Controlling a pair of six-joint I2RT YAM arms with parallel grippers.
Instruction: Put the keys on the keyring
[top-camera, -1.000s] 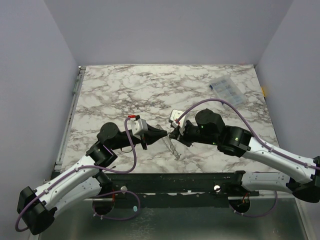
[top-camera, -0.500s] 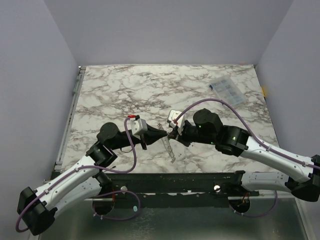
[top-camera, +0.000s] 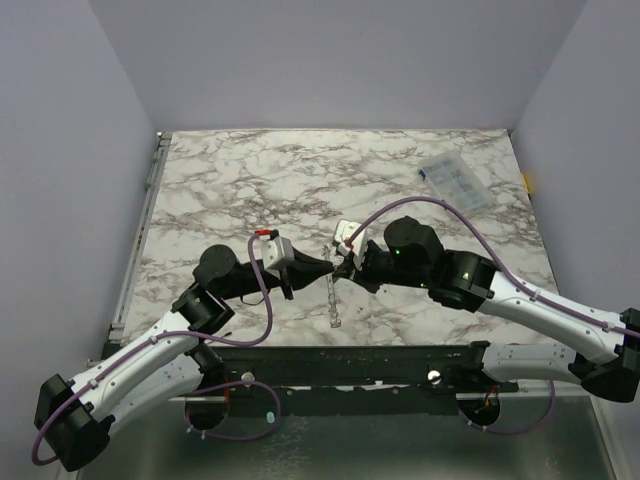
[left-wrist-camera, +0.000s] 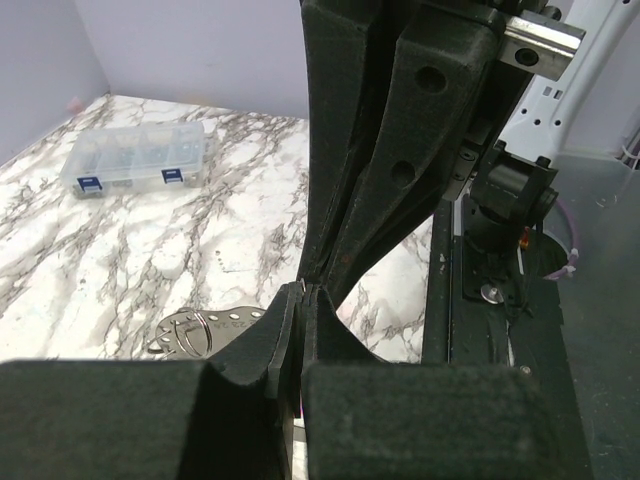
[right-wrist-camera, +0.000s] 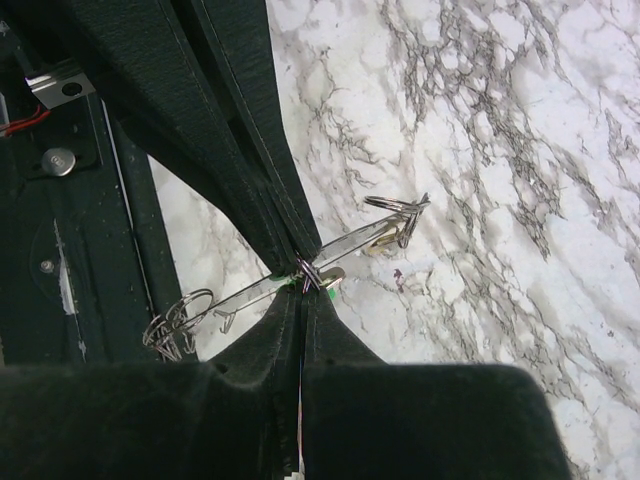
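My two grippers meet tip to tip above the near middle of the table. The left gripper (top-camera: 325, 268) (left-wrist-camera: 303, 292) is shut on the keyring (top-camera: 332, 300), a thin grey metal strip with wire loops at both ends (right-wrist-camera: 250, 292). The right gripper (top-camera: 343, 268) (right-wrist-camera: 303, 290) is shut on a small split ring, with a bit of green showing beside the tips. A brass-coloured key (right-wrist-camera: 383, 245) sits at the keyring's far looped end. In the left wrist view only one end of the keyring (left-wrist-camera: 195, 330) shows.
A clear plastic box (top-camera: 455, 180) (left-wrist-camera: 135, 160) lies at the far right of the marble table (top-camera: 250, 180). The black table-edge rail (top-camera: 350, 360) runs under the arms.
The hanging lower end of the keyring has swung left, from under the right gripper to under the meeting point. The right gripper has edged left; both stay shut.
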